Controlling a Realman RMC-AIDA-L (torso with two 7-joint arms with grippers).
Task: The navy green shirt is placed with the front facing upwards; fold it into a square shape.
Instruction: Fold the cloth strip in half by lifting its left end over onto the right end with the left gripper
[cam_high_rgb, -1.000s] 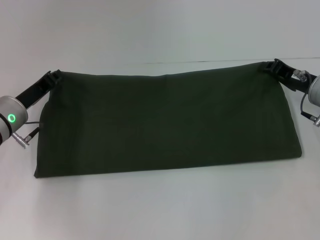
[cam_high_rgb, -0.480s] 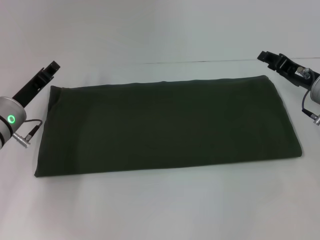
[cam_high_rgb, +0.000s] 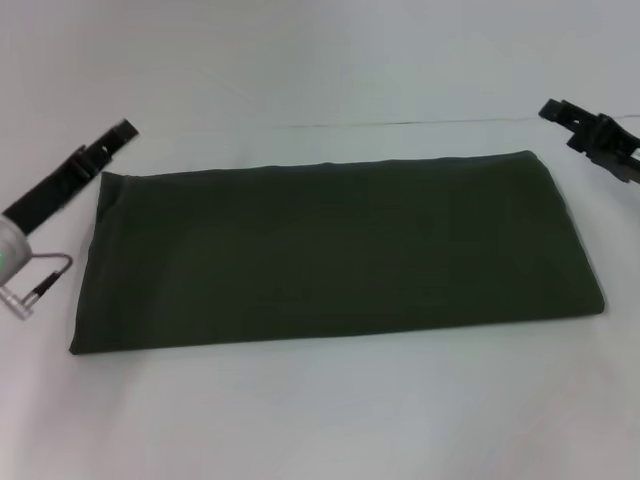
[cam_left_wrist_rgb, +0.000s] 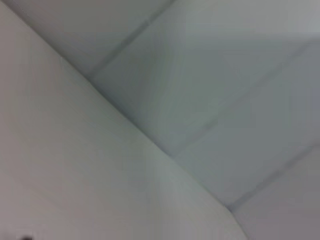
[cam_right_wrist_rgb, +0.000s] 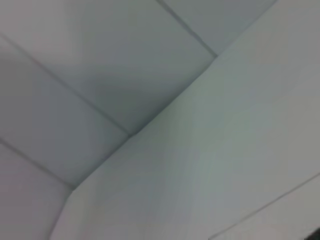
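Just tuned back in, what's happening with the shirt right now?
The shirt lies flat on the table, folded into a long rectangle with plain green showing, not yet a square. Neither arm holds it: the left gripper hangs off the far left corner, and the right gripper off the far right corner, both clear of the cloth. The right one's jaws are open; whether the left one's are can't be made out.

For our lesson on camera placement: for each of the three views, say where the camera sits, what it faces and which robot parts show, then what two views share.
Head view: high, facing forward and down at the shirt on the table; left gripper and right gripper flank it.
Left wrist view: on the left arm, facing pale surfaces; no robot parts.
Right wrist view: likewise.
Shared: both wrist views miss the shirt.
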